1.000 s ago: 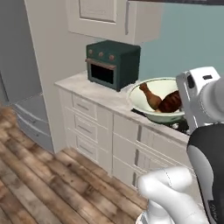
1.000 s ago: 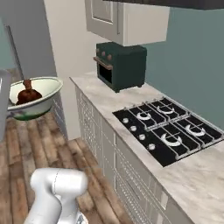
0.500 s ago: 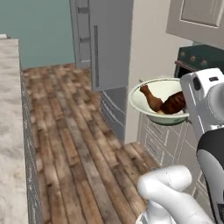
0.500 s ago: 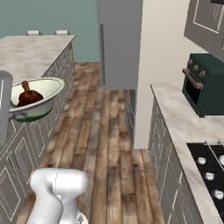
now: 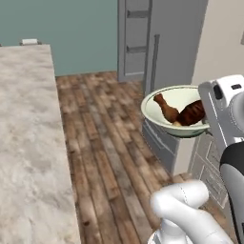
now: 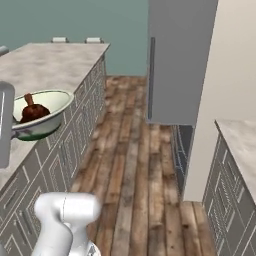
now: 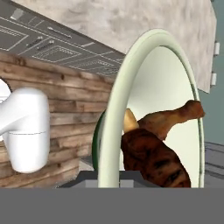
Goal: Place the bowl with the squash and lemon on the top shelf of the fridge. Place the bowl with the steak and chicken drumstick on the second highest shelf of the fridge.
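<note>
1. Ahead of me across the plank floor (image 6: 135, 150) stands the fridge (image 5: 164, 57), tall and grey, its door ajar so that a few shelf edges show in the gap in the left base view; in the right base view its flat grey door has a long dark handle.
2. Along one side runs a long stone-topped table (image 5: 28, 143), pale and mottled, with grey panelled cabinet fronts beneath it in the right base view.
3. My white arm (image 5: 228, 124) carries the bowl with the steak and chicken drumstick (image 5: 177, 112) in the air above the floor, between the table and the fridge, well apart from any shelf.
4. My claw is closed on the bowl's rim; its tips show on either side of the rim in the hand view, where the bowl's cream edge rises right in front of the camera.
5. Inside the bowl the steak (image 5: 193, 113), dark reddish-brown, lies against the side nearest my hand.
6. Touching the steak lies the chicken drumstick (image 5: 167, 108), lighter brown, its thin bone end pointing away from my hand toward the far rim.
</note>
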